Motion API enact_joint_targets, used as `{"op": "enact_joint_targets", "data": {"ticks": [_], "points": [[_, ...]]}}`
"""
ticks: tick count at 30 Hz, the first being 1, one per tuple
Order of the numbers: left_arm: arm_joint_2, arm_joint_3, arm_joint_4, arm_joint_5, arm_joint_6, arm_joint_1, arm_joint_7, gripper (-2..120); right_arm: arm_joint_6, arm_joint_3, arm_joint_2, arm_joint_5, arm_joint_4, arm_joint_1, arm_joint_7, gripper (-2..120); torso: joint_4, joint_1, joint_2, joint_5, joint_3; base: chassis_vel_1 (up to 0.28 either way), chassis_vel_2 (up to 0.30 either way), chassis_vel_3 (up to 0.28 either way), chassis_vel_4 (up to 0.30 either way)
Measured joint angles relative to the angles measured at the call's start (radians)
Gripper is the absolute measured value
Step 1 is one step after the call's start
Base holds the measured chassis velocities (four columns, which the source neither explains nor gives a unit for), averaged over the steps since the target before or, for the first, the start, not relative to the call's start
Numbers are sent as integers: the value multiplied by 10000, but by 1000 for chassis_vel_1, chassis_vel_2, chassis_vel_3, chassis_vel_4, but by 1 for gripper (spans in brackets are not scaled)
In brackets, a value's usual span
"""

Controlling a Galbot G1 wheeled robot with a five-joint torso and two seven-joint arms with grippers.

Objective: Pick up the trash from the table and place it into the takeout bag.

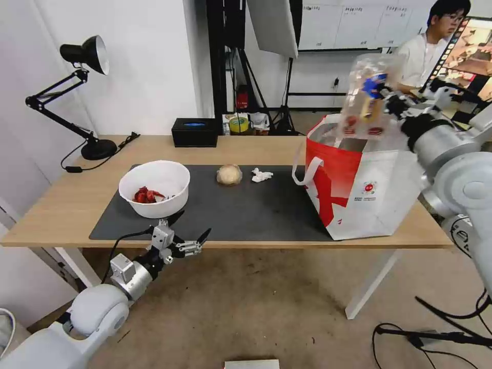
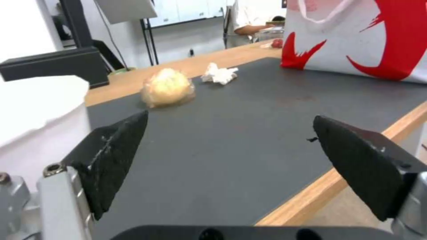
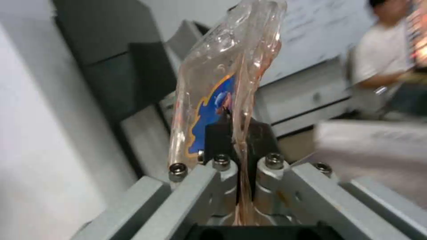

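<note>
**Wrapper held above the bag**

The right gripper (image 1: 385, 97) is pinched on the clear plastic wrapper and holds it upright in the air, directly above the open mouth of the bag (image 1: 369, 189). The bag stands on the table (image 1: 61, 215), at the mat's (image 1: 256, 215) right end. To the bag's left on the mat lie the tissue (image 1: 262, 175), then the ball (image 1: 229, 174), then the bowl (image 1: 154, 188). The left gripper (image 1: 190, 231) hovers spread wide, just off the table's front edge, near the bowl.
</note>
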Motion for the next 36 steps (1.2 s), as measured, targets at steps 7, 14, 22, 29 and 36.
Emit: {"op": "enact_joint_targets", "data": {"ticks": [7, 14, 22, 29, 36], "points": [[-129, 317, 23, -30, 29, -246, -7, 100, 301, -203, -194, -1557, -840, -417, -210, 0, 0, 1, 0, -2, 0, 0, 0, 0, 0], [-114, 321, -69, -35, 46, -250, -26, 100, 313, -175, 36, -1735, -972, -989, -292, 0, 0, 0, 0, -2, 0, 0, 0, 0, 0], [-115, 298, -161, -29, 60, -129, -41, 100, 257, -205, 186, -1405, -776, -1182, -226, 0, 1, 0, 0, -3, 0, 0, 0, 0, 0], [-62, 294, -225, -27, 73, -174, -55, 100, -63, 61, 88, -785, -420, -1313, -102, 25, 1, 0, 0, -3, -1, 0, 0, 0, 0], [-23, 283, -303, -25, 87, -167, -58, 100, -111, 99, 47, -677, -291, -1360, -101, 46, 1, 0, 0, -3, -1, 0, 0, 0, 0]]}}
